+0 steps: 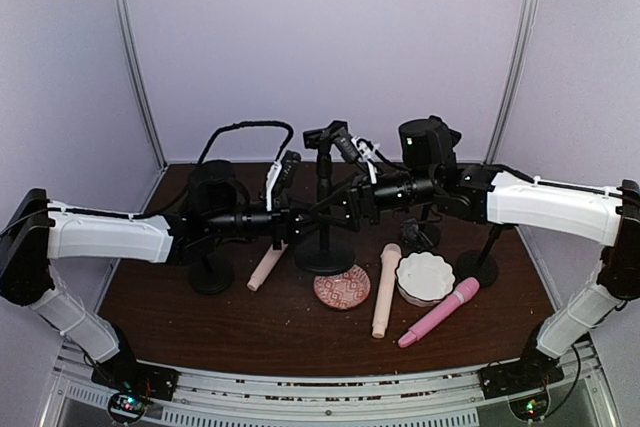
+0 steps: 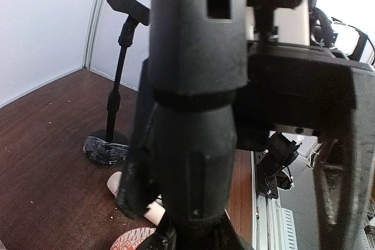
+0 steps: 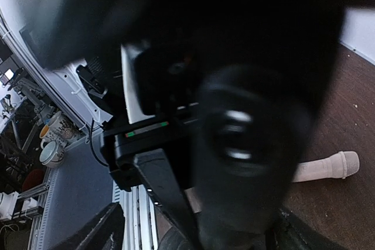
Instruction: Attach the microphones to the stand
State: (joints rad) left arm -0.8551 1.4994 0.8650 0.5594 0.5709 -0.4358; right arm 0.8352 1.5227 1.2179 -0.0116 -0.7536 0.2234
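The table is crowded at its middle; left jaws seemingly clamp the stand, right jaws unreadable.

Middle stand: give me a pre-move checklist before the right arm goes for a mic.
1. Left gripper shut on middle stand: ok, looks clamped on its pole.
2. Right gripper jaw state: cannot tell; right wrist view is blurred.
3. Clip on that stand free: ok, no microphone in it.
4. Pink microphone, left cream microphone and middle cream microphone lying loose on the table: ok.
5. Middle cream microphone clear of white scalloped dish: cannot tell; they lie very close.
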